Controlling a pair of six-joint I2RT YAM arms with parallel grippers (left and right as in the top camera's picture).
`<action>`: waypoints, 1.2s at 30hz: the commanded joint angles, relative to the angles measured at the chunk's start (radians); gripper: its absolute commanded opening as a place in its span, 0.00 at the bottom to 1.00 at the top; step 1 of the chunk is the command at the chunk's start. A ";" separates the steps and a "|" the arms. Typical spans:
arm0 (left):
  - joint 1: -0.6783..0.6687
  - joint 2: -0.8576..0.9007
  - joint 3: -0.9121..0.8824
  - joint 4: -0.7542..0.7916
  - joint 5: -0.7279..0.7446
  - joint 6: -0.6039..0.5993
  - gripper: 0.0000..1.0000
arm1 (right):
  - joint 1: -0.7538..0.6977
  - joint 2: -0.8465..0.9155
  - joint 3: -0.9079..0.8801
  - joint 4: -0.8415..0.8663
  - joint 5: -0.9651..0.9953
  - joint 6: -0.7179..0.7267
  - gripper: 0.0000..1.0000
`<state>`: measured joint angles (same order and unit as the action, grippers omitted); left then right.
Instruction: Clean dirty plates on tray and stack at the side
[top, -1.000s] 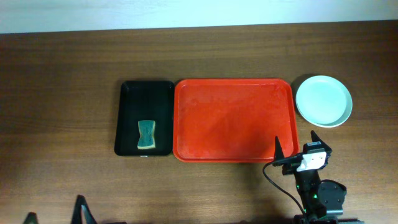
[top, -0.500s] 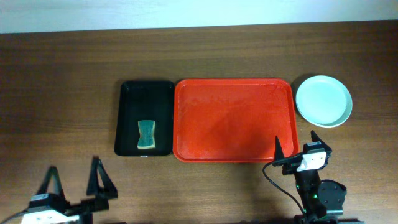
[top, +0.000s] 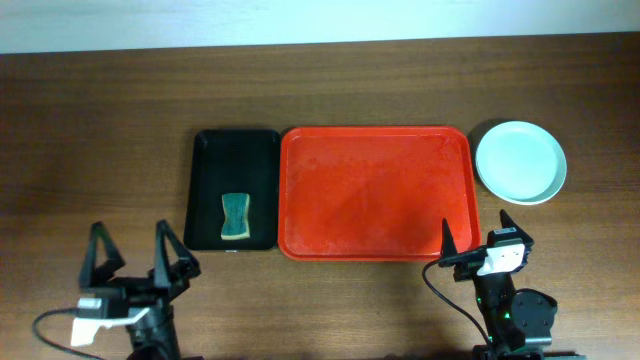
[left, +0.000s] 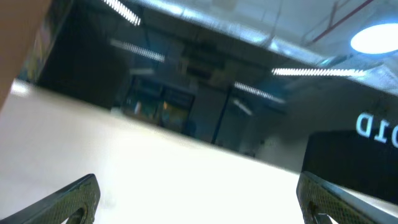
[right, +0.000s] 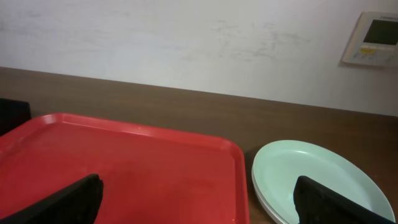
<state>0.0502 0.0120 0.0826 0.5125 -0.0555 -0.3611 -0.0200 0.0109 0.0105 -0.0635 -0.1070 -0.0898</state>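
Stacked plates (top: 520, 162) are seen just off the tray (top: 376, 131)'s right edge. The right gripper (top: 475, 224) is held spread at the tray's near-right corner. The left gripper (top: 130, 234), likewise spread, is held well clear beyond its near-left corner.

The left wrist view is blurred, and only the tips of the left fingers (left: 69, 200) clear its lower edge. In the right wrist view the plate stack (right: 311, 162) is cut off at the bottom, showing perhaps two rims. The black tray (right: 12, 113) is a sliver at the left edge
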 joint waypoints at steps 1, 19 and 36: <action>0.004 -0.006 -0.069 -0.002 0.015 -0.079 0.99 | -0.006 -0.007 -0.005 -0.005 -0.016 -0.007 0.98; -0.037 -0.006 -0.074 -0.594 0.007 0.003 0.99 | -0.006 -0.007 -0.005 -0.005 -0.016 -0.007 0.98; -0.037 -0.006 -0.074 -0.594 0.008 0.109 0.99 | -0.006 -0.007 -0.005 -0.005 -0.016 -0.007 0.98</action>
<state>0.0189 0.0120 0.0105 -0.0757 -0.0555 -0.2752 -0.0200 0.0109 0.0105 -0.0635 -0.1070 -0.0902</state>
